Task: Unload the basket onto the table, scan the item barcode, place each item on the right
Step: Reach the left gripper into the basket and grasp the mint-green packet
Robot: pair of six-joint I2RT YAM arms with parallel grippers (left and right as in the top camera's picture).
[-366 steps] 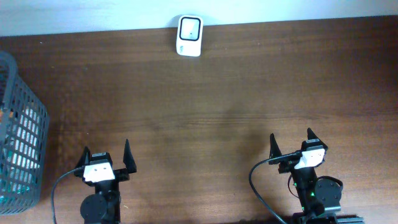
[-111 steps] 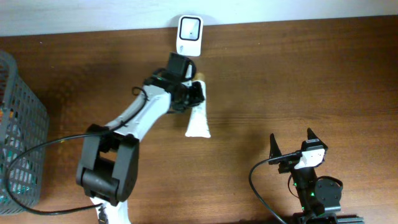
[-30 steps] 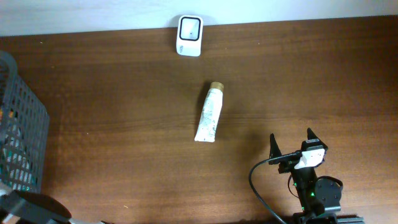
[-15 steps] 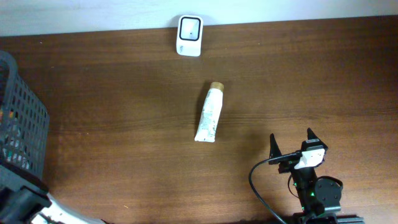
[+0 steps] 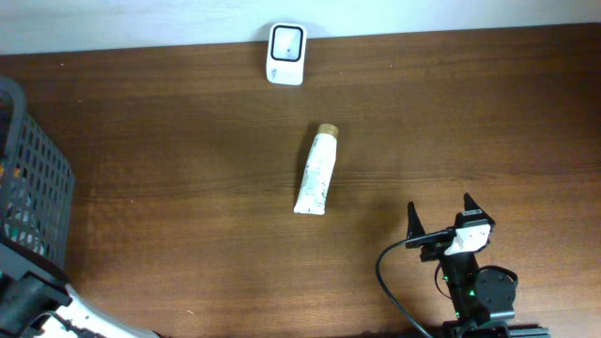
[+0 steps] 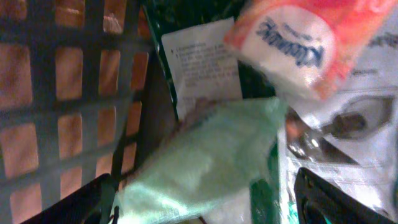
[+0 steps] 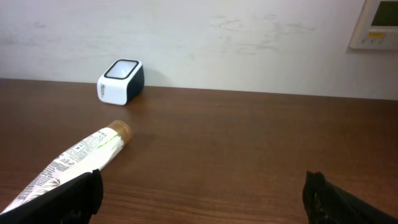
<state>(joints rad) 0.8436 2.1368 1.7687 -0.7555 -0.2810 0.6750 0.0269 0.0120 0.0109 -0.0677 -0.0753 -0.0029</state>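
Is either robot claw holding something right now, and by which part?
Nothing is held. The right gripper stands open above the table; the left gripper is open inside the basket, a pale green packet between its fingers but not pinched.

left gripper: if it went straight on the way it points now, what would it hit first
Most likely the pale green packet in the basket. It lies right ahead of the open left gripper, filling the middle of the wrist view. The orange tissue pack sits off that line, though depth is hard to judge.
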